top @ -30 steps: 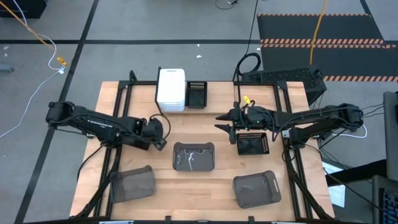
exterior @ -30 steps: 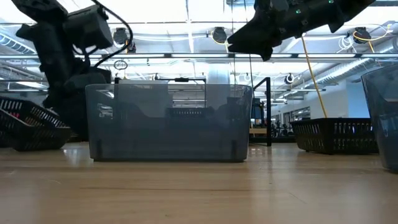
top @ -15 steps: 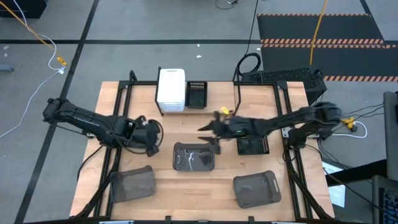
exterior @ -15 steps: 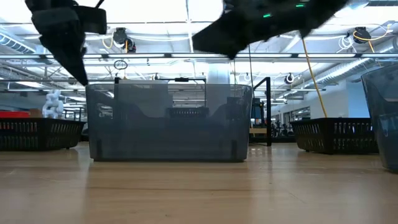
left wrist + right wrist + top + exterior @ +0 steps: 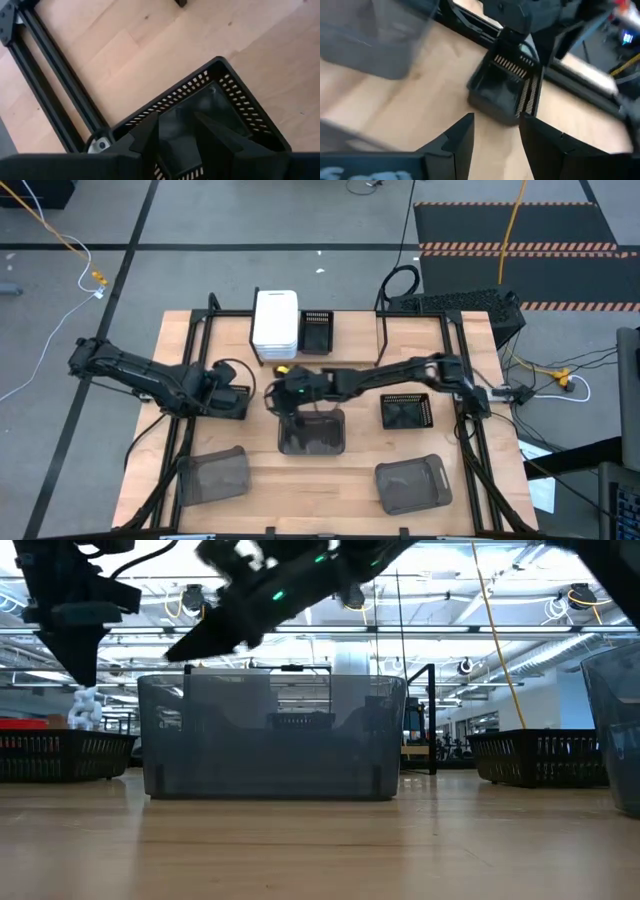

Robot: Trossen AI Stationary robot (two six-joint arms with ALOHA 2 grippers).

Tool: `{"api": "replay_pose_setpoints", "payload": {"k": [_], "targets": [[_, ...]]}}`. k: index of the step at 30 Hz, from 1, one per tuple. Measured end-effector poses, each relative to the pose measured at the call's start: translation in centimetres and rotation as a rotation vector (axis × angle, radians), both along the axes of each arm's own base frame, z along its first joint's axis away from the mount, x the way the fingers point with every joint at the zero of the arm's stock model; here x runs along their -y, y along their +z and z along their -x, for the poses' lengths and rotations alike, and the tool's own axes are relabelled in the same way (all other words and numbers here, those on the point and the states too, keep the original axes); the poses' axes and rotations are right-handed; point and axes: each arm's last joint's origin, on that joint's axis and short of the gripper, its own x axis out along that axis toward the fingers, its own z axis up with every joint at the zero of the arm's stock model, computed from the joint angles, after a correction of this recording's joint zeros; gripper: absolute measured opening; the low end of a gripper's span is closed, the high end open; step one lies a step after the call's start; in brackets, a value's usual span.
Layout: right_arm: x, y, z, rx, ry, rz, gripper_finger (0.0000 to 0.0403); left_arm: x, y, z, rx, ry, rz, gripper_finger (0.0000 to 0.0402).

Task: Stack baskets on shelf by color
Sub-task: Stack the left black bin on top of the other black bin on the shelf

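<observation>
My left gripper [image 5: 232, 400] [image 5: 176, 116] is open and hangs just above a black mesh basket [image 5: 226, 404] [image 5: 235, 105] [image 5: 60, 755] that lies flat on the table's left part. My right gripper [image 5: 274, 396] [image 5: 497, 120] [image 5: 178, 650] is open, reaches across the table and hovers above the left end of the centre translucent grey basket [image 5: 312, 435] [image 5: 270, 735]. It faces the left arm's black basket [image 5: 507, 90]. At the far edge, a white stack [image 5: 275, 325] and a black basket [image 5: 316, 332] sit by the shelf frame [image 5: 379, 340].
Another black mesh basket [image 5: 406, 412] lies on the table's right part. Two more grey baskets sit near the front edge, left [image 5: 213, 477] and right [image 5: 412, 485]. Bare wood shows between the shelf and the centre basket. The two arms' grippers are close together left of centre.
My right gripper has swept from above the right-hand black basket toward the table's left, passing over the centre grey basket. My left gripper has moved a little toward the left edge. The black basket beneath it stood tilted and now lies flat on the table.
</observation>
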Motion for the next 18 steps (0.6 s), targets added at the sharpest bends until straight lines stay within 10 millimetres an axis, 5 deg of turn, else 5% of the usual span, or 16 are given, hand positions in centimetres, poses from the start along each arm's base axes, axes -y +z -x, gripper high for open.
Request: {"api": "replay_pose_setpoints", "payload": {"k": [11,18], "targets": [[1.0,-5.4,-7.2,0.038,0.079,0.192,0.0151,0.2,-1.5,1.5,-0.070,0.047,-0.096,0.0126],[1.2,-6.8,-8.0,-0.031,0.126,0.272,0.0150,0.3,-1.5,1.5,-0.049,0.035,-0.127,0.0098]]}}
